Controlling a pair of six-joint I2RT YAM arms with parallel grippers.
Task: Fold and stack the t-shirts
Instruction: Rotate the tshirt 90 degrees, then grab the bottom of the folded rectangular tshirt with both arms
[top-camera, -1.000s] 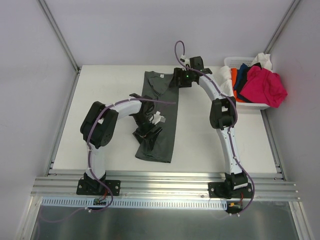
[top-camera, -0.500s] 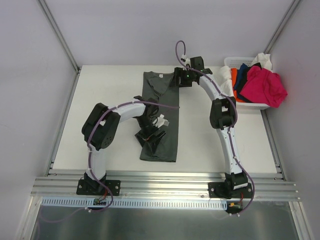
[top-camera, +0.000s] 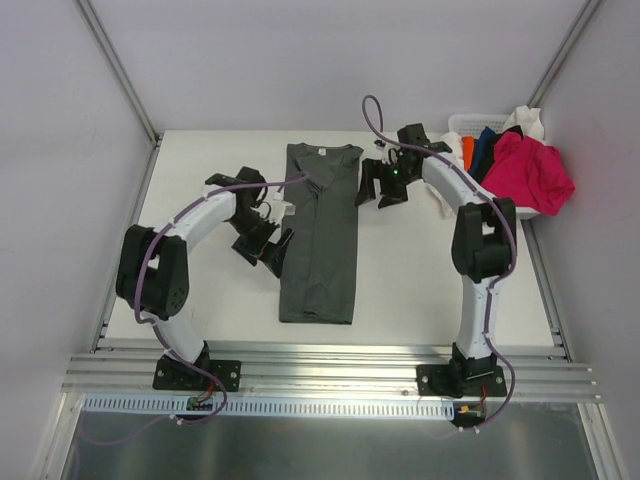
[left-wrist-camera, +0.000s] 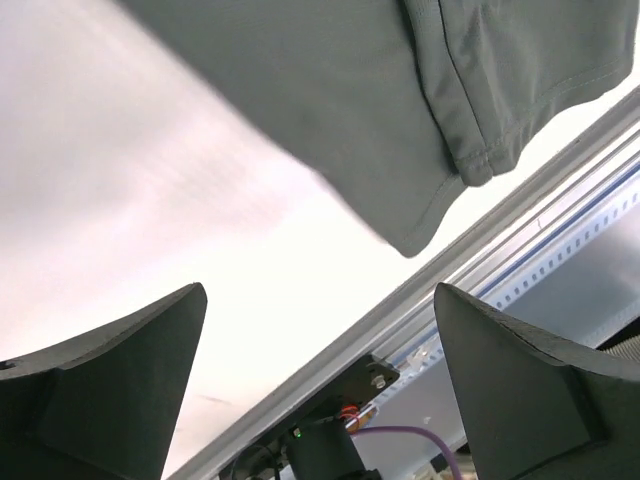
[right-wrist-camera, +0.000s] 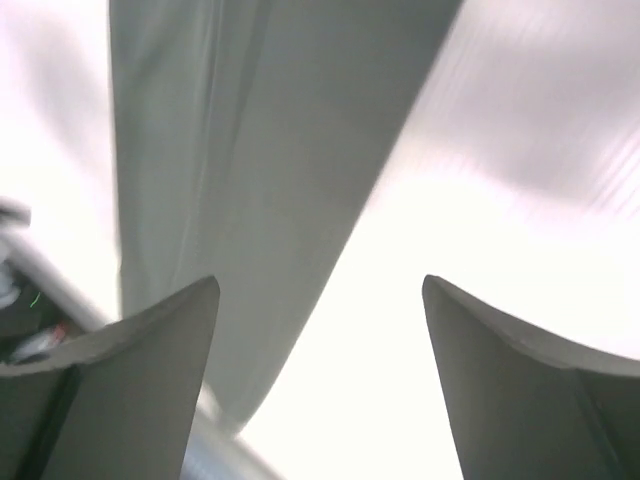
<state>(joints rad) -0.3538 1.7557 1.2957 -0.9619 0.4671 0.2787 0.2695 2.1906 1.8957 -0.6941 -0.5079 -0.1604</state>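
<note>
My left claw (top-camera: 264, 246) hangs at the left edge of the dark charcoal grey t-shirt (top-camera: 320, 235), about halfway along it. Its jaws are spread wide with nothing between them. The shirt lies flat on the white worktop (top-camera: 195, 165), folded lengthwise into a long strip with its collar at the far end. My right claw (top-camera: 383, 193) sits just off the shirt's right edge near the collar, also gaping and empty. The left wrist view looks past the shirt's hem corner (left-wrist-camera: 330, 110), and the right wrist view looks along its long side (right-wrist-camera: 250, 150). Well to the shirt's right, a white plastic basket (top-camera: 470, 125) holds the magenta-pink (top-camera: 530, 170), navy (top-camera: 488, 145), orange (top-camera: 467, 155) and white (top-camera: 528, 120) t-shirts in a heap.
</note>
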